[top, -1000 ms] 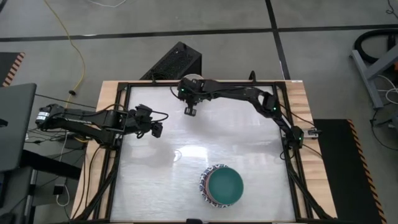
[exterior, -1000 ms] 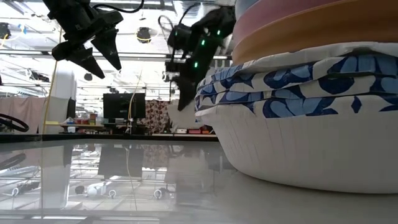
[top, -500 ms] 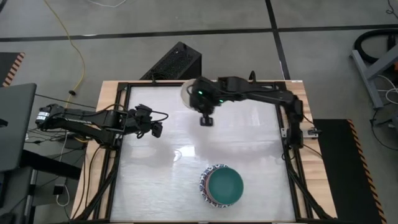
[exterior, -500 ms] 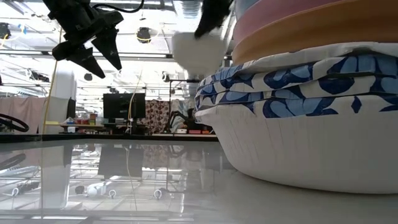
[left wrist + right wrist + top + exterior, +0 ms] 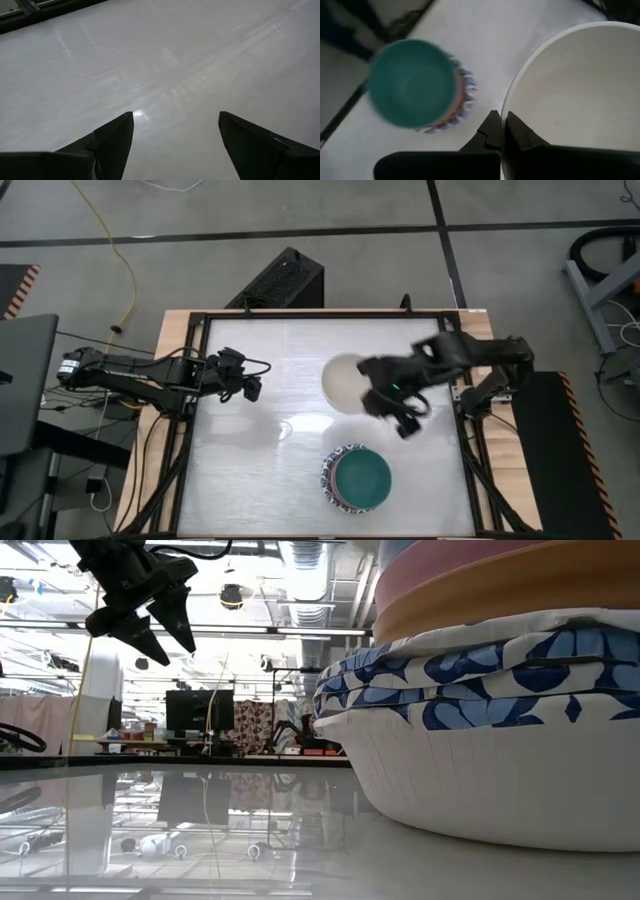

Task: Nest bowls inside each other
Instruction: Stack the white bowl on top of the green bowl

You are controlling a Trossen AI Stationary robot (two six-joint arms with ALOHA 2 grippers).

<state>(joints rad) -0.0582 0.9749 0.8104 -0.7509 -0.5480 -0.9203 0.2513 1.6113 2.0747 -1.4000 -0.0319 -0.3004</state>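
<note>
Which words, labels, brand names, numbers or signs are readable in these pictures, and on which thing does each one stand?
None can be read. The bowls carry only a blue-and-white pattern, no letters. Things in the room behind the table are too small to read.

Bare table (image 5: 260,470) across left and centre; wide passage there, nothing standing on it

Bowl stack (image 5: 356,478) sits near front edge, right of centre; blocks that patch. In low view the stack (image 5: 500,710) fills the right half, left half open to the room

Right gripper (image 5: 403,420) over right-centre, clamped on rim of white bowl (image 5: 343,381), carried above the table; together they bar the space just behind the stack

Left gripper (image 5: 250,387) hangs at left side, fingers apart, bare table under it (image 5: 170,65)

Back strip of table free
</note>
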